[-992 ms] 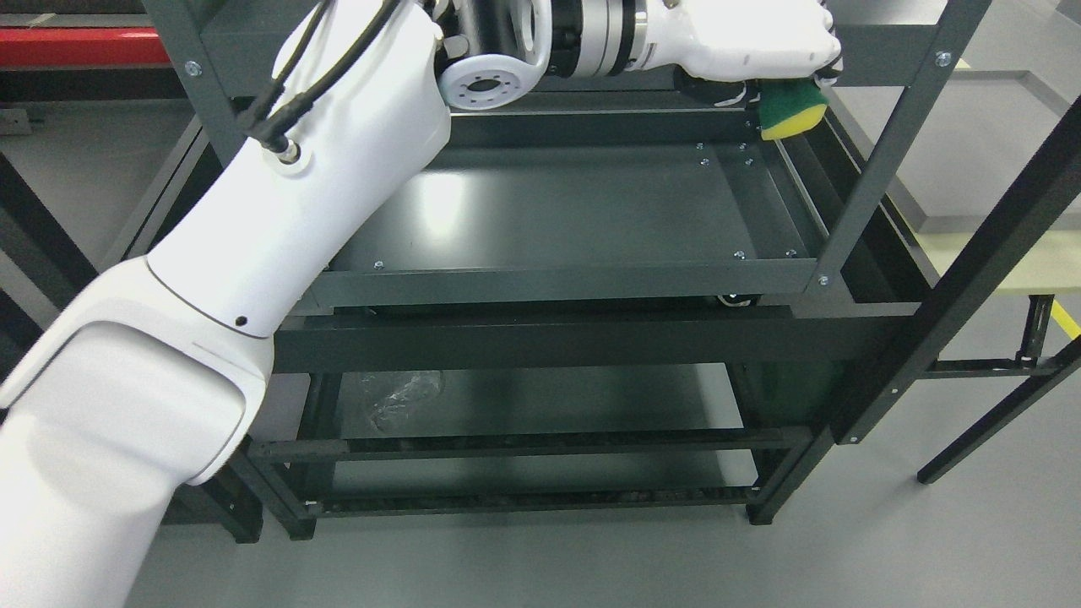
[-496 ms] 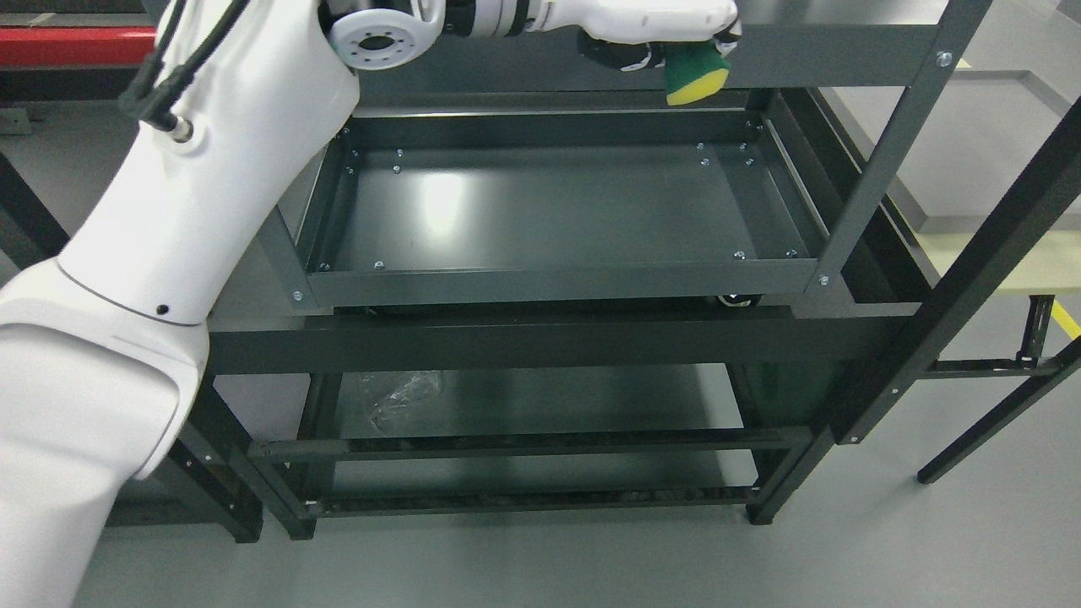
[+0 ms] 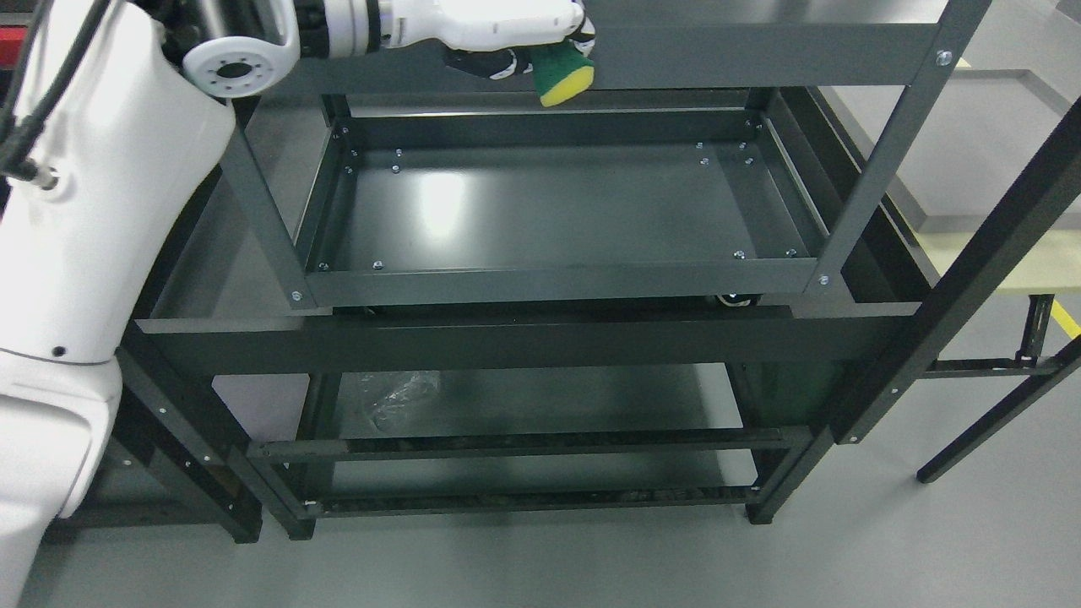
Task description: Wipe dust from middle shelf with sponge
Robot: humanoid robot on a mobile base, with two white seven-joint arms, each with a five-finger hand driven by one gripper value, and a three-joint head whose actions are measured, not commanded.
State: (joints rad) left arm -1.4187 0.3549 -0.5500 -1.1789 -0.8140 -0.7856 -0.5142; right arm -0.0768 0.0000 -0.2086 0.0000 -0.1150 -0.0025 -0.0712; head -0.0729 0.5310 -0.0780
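Note:
My left hand [image 3: 524, 42] reaches in from the left along the top of the picture, its fingers curled around a green and yellow sponge [image 3: 562, 76]. The sponge hangs in front of the dark beam [image 3: 760, 57] of the upper shelf, above the back edge of the tray-like middle shelf [image 3: 557, 211]. That shelf is dark grey metal with a raised rim and a glare patch at its left centre. The sponge is held clear of the middle shelf's floor. No right arm shows.
The rack's dark uprights [image 3: 878, 160] stand at the right and left [image 3: 262, 219] of the shelf. A lower shelf [image 3: 540, 401] holds a crumpled clear plastic bag [image 3: 401, 395]. Another dark frame leg [image 3: 996, 245] crosses at the right over grey floor.
My left arm has swung leftward, carrying the sponge from the shelf's far right corner to about the middle of the back edge. The shelf's left side has come into view.

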